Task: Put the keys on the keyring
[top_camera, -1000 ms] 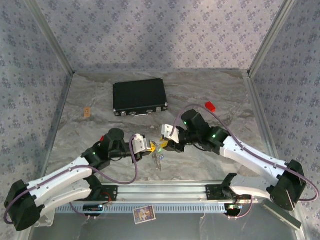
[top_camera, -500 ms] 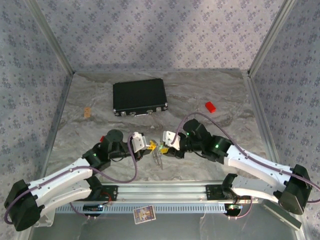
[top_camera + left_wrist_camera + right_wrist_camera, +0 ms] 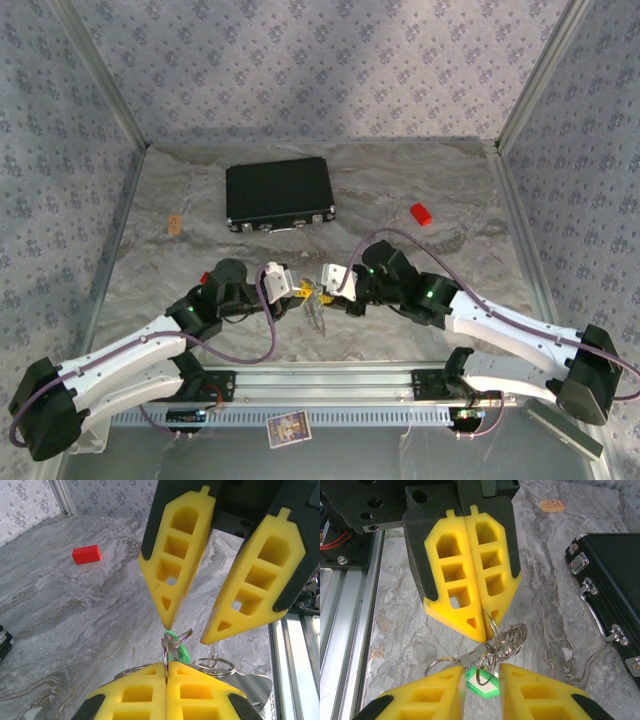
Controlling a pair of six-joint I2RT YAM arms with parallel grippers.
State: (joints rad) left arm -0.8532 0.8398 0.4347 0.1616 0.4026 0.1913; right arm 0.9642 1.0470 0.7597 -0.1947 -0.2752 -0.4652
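The left end effector is pinching the silvery keyring tight; the right end effector, partly open, is straddling the green key, its blade unclear.

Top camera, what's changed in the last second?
The right arm swung down toward the near edge, so its cable now sits clear of the red block. The right claw dipped slightly with it, and the green key head sits between its fingers. The left claw stayed shut on a ring. The keys and the case haven't moved.
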